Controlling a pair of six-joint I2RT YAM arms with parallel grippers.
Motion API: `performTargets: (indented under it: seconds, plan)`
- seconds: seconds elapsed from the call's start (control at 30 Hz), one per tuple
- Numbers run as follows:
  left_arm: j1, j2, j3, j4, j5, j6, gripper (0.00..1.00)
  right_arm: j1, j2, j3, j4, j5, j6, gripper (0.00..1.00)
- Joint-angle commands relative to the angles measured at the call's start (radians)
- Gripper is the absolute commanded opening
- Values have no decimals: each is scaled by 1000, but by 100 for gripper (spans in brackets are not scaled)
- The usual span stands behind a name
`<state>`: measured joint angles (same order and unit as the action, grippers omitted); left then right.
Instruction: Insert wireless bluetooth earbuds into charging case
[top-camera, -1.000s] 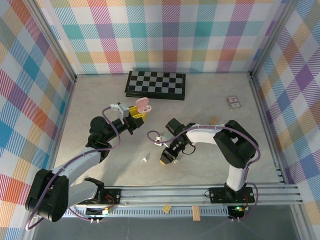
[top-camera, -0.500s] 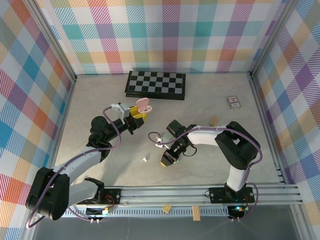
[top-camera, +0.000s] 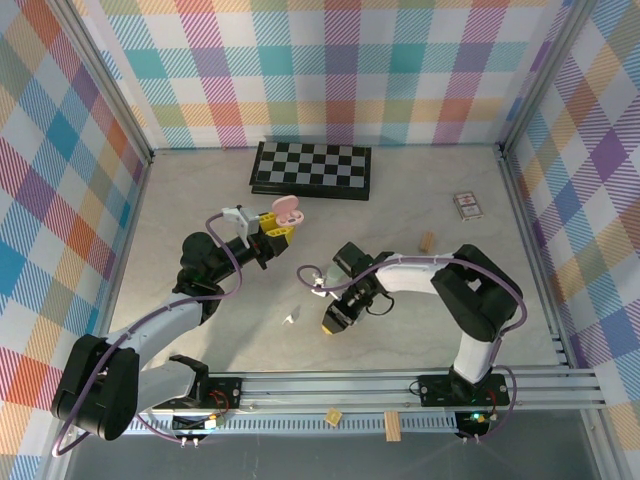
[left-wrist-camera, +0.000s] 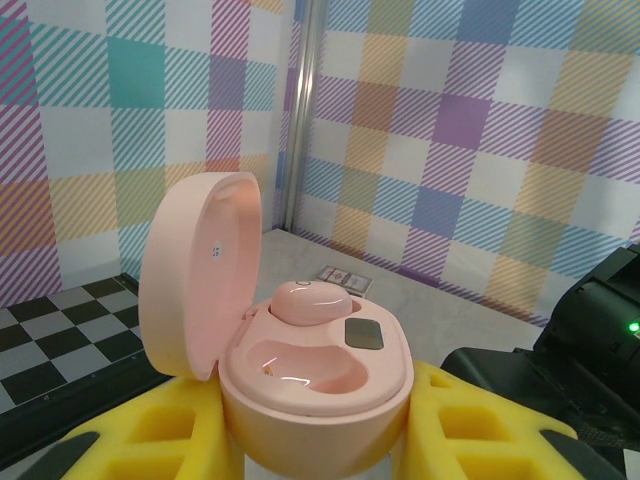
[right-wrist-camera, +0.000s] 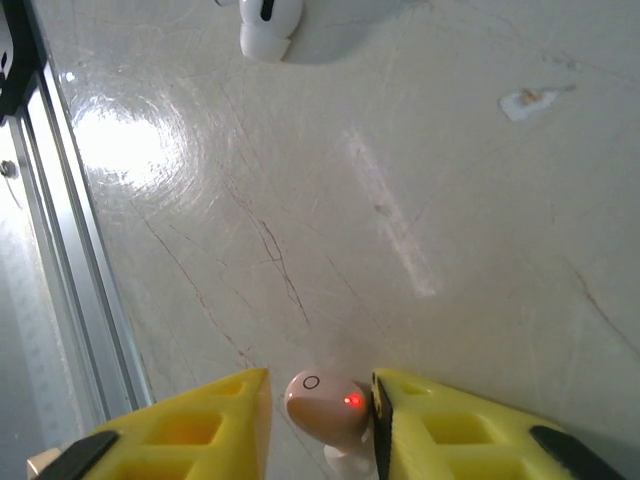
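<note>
My left gripper (top-camera: 272, 228) (left-wrist-camera: 318, 425) is shut on a pink charging case (left-wrist-camera: 320, 390) (top-camera: 288, 208) and holds it up off the table with its lid open. One pink earbud (left-wrist-camera: 306, 300) sits in the far socket, while the near socket is empty. My right gripper (top-camera: 335, 318) (right-wrist-camera: 320, 385) points down at the table, with a second pink earbud (right-wrist-camera: 325, 408) lying between its yellow fingers and showing a red light. The right finger touches the earbud; a small gap separates the left finger from it. A white earbud (right-wrist-camera: 270, 25) (top-camera: 291, 318) lies on the table beyond.
A chessboard (top-camera: 311, 168) lies at the back, a card box (top-camera: 467, 205) (left-wrist-camera: 345, 281) at the back right, and a small wooden block (top-camera: 428, 241) near the right arm. An aluminium rail (top-camera: 340, 385) (right-wrist-camera: 50, 250) runs along the near edge, close to the right gripper.
My right gripper has shifted slightly toward the near edge and its fingers have narrowed a little around the pink earbud. The left arm and case have not moved.
</note>
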<state>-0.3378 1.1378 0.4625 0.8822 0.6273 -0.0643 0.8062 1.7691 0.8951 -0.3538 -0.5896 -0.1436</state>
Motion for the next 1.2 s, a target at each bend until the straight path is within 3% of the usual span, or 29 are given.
performTargets:
  seconds: [0.0, 0.4, 0.63, 0.9, 1.17]
  plan:
    - [10, -7, 23, 37, 18, -13, 24, 6, -48, -45, 36, -9, 67, 38]
    - [10, -6, 18, 50, 18, -18, 24, 34, -66, -76, 52, -49, 106, 38]
    - [10, -10, 15, 50, 21, -17, 24, 38, -88, -43, 22, 21, 66, 40]
    - [10, -25, 11, 39, 15, -13, 24, 40, -22, 48, -28, 26, -30, 46]
    - [10, -36, 27, 4, 12, 3, 24, 49, 69, 81, -60, -51, -95, 46]
